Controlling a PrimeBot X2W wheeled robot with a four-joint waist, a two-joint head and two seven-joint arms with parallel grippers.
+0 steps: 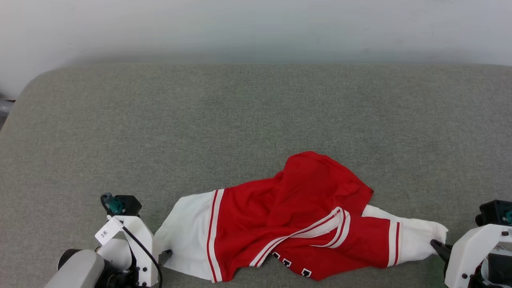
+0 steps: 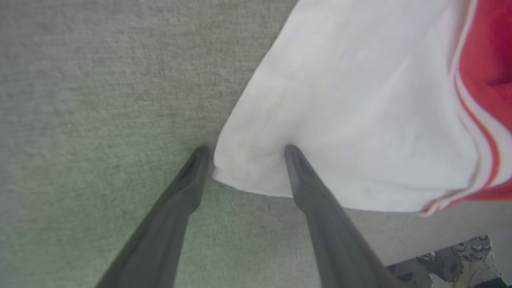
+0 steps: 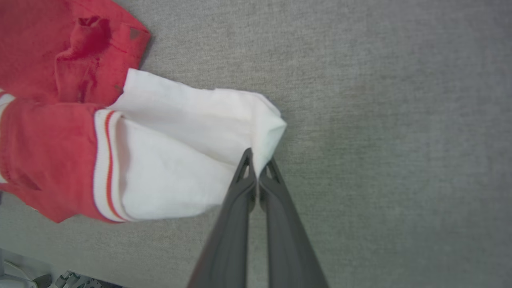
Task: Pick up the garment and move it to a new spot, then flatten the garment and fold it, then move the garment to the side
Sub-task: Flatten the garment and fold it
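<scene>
Garment (image 1: 280,208) lies crumpled on the grey-green fabric surface (image 1: 240,120), close to the near edge and from centre to right in the head view. Its red body is bunched into a hump in the middle. White sleeves spread to either side, each bordered by red-and-white striped trim. A striped band runs diagonally across the front. Bits of black, white-outlined lettering peek out at the lower fold but are not legible.

Left gripper (image 2: 244,154): jaws wide apart, straddling the corner of the white sleeve on that side. One finger rests on the bare surface just beside the sleeve's edge. The other tip sits on the white cloth. The corner lies loose between them.

Right gripper (image 3: 259,160): fingers narrowed almost to touching, with the end of the other white sleeve caught between the tips. It appears to be a pinch hold, though the wrist view does not show how much cloth is taken. In the head view a dark fingertip meets the sleeve's far right end.

Pale wall (image 1: 256,28) stands behind the surface. Small white tag (image 1: 108,232) hangs at the left arm's wrist.
</scene>
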